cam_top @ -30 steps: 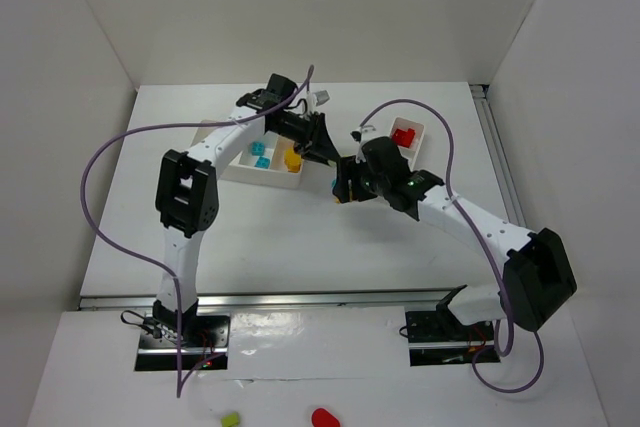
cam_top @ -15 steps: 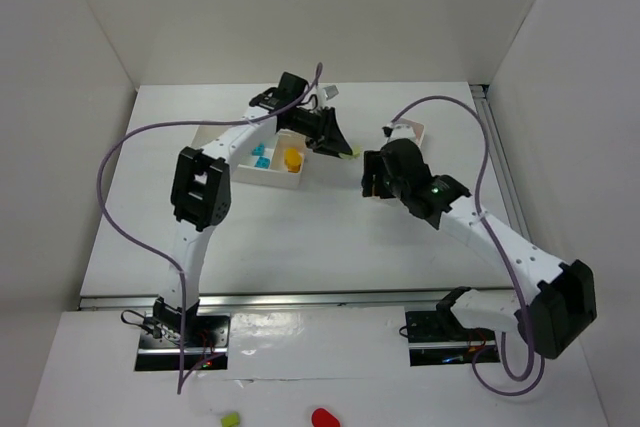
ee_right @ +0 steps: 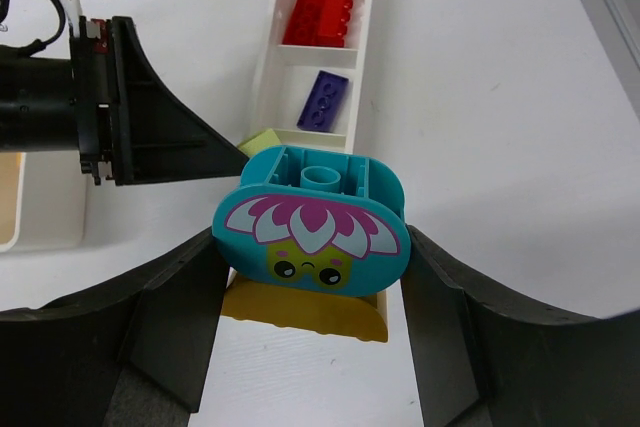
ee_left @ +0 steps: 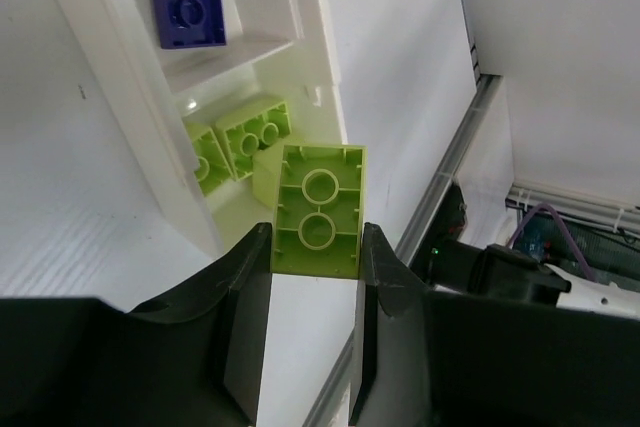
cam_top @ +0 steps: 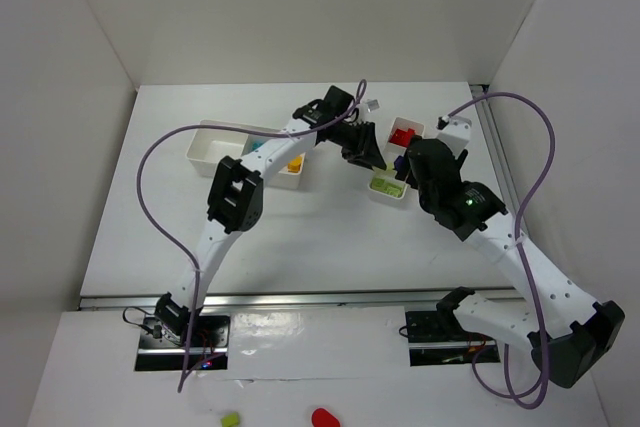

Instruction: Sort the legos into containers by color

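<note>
Closest in, the right end effector (ee_right: pixel 310 247) is clamped on a stacked piece. It's a teal rounded plastic block (ee_right: pixel 310 217) with a pink flower face printed on it, sitting on a yellow plastic brick (ee_right: pixel 300 315). Both black fingers press its sides, and the stack is held high over the white table (ee_right: pixel 480 147), blocking the right wrist camera's view of the near end of the narrow white plastic tray (ee_right: pixel 361 57).

The left end effector (ee_left: pixel 315 239) comes in from the side and pinches a lime green plastic brick (ee_left: pixel 318 197) between its 2 fingers, hollow underside facing the wrist camera. That brick is right at the nearest of the tray's 3 compartments. That compartment already has at least 2 lime green bricks (ee_left: pixel 235 137) lying in it. Can't tell whether the held one touches them or the tray wall.

The next compartment up holds 1 purple-blue brick (ee_right: pixel 323 102), and the far one has red bricks (ee_right: pixel 320 15) bunched together.

Off to the left, well apart from the narrow tray, is the wide white plastic tray (cam_top: pixel 200 152). The left arm (cam_top: pixel 235 197) crosses over it. A cyan piece (cam_top: pixel 256 148) and an orange-yellow piece (cam_top: pixel 295 160) show inside it beside the arm, too small to make out more.
</note>
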You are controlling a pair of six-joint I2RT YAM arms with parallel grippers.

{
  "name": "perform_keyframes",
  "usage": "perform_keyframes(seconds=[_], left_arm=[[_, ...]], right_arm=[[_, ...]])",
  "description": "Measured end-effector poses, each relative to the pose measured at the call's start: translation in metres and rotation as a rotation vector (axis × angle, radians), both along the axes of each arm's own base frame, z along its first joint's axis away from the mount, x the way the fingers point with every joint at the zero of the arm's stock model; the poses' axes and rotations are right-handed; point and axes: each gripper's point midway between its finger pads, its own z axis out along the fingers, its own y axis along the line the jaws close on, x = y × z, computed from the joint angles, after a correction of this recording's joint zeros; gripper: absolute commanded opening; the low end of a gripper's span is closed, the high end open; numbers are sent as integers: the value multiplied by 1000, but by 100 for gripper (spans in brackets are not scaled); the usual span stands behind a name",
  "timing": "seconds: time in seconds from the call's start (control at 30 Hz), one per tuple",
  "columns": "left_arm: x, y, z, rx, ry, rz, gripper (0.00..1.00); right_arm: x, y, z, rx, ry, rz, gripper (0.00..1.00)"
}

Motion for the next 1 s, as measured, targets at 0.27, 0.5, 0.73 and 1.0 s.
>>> perform_keyframes(seconds=[0.27, 0.5, 0.73, 1.0], left_arm=[[3, -2, -15, 30, 10, 19, 71], [-2, -3, -13, 34, 20, 15, 76], [-30, 75, 30, 48, 70, 81, 73], [-18, 187, 102, -68, -57, 260, 88]], right_arm=[[-2, -4, 0, -19, 7, -13, 38], [2, -10, -1, -14, 15, -13, 38], [28, 0, -21, 65, 97, 69, 38], [65, 108, -60, 165, 238, 342, 38]])
